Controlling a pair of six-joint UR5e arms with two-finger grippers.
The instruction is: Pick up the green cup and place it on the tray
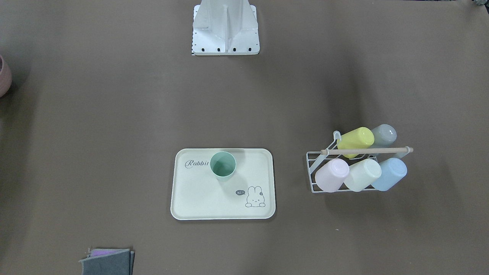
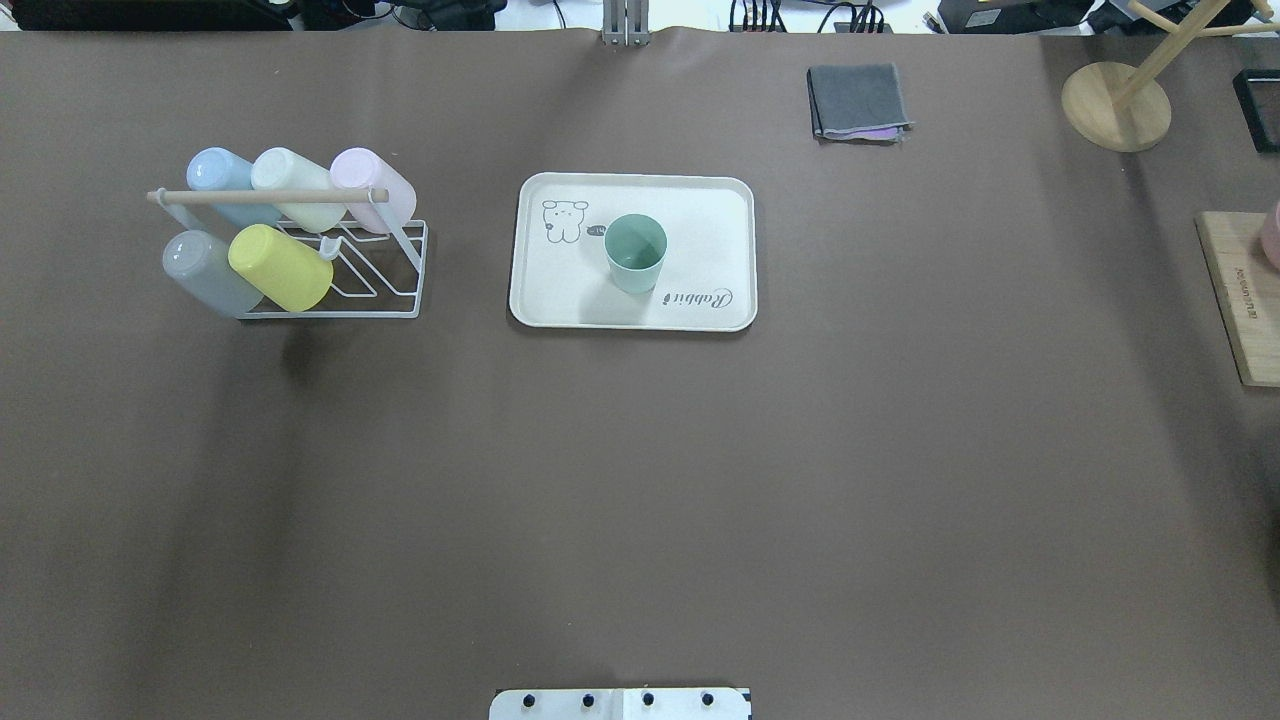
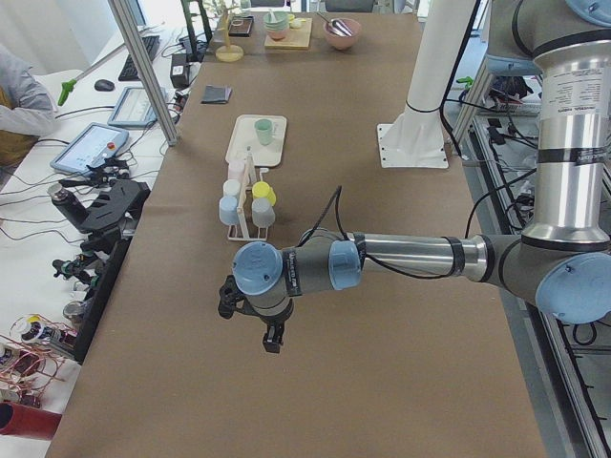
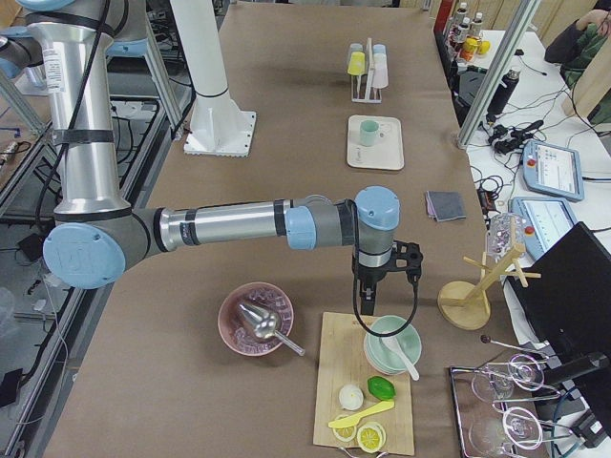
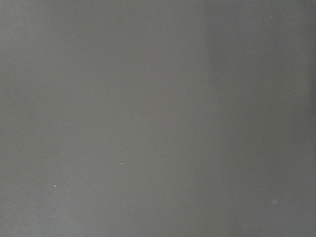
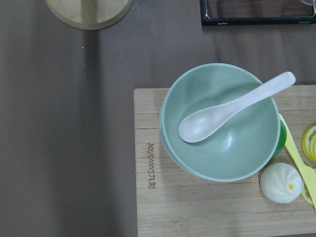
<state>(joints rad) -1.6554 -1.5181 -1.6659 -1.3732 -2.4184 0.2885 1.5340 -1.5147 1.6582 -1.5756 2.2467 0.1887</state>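
The green cup (image 1: 223,165) stands upright on the cream tray (image 1: 198,198), by the "Rabbit" script, and shows in the overhead view (image 2: 635,253) on the tray (image 2: 700,210). No gripper is near it. My left gripper (image 3: 272,339) hangs over bare table far from the tray, past the cup rack; I cannot tell whether it is open or shut. My right gripper (image 4: 368,305) hangs over a green bowl with a white spoon (image 6: 222,128) on a wooden board; I cannot tell its state either. Neither wrist view shows fingers.
A white wire rack (image 2: 400,290) with several pastel cups lying in it stands to the left of the tray in the overhead view. A folded grey cloth (image 2: 855,100), a wooden stand (image 2: 1115,105) and a cutting board (image 2: 1240,300) are at the right. A pink bowl (image 4: 256,320) sits beside the board.
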